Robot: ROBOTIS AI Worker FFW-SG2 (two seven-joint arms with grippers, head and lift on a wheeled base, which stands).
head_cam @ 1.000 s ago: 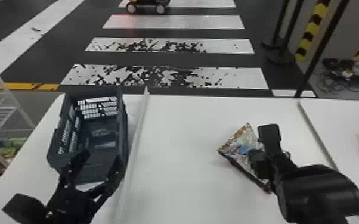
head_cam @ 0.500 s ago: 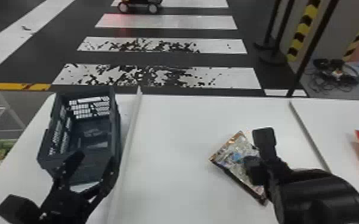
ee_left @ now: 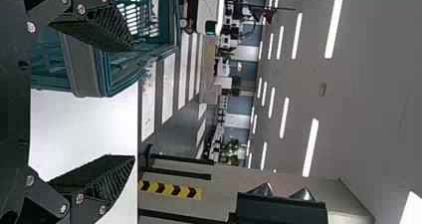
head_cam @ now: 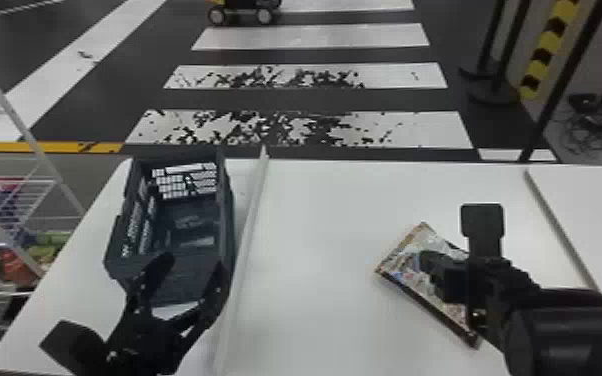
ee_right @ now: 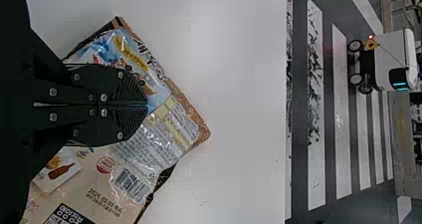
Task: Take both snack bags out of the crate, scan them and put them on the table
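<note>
I judge that I'm in the scanning stage with one snack bag [ee_right: 142,152], which is at the right pincer [ee_right: 148,105] over the worktop [head_cam: 325,260], well apart from the crate [head_cam: 227,200]. The right pincer is clenched, its tips together where the film creases, so I take it to have a pinch of the bag; I can't tell whether the bag's underside rests on the worktop or sits just clear of it. Its barcode [ee_right: 132,184] faces my right wrist camera, beside the fingers and uncovered. My left pincer [head_cam: 194,262] is released, fingers spread wide at the crate's near end, holding nothing. The next move, as I see it, calls for keeping that printed side exposed and fairly flat until the code reads, then lowering the bag and letting go. With such a shallow pinch, a quick turn could let the film slip or fold over the code, so I'd go slowly.
</note>
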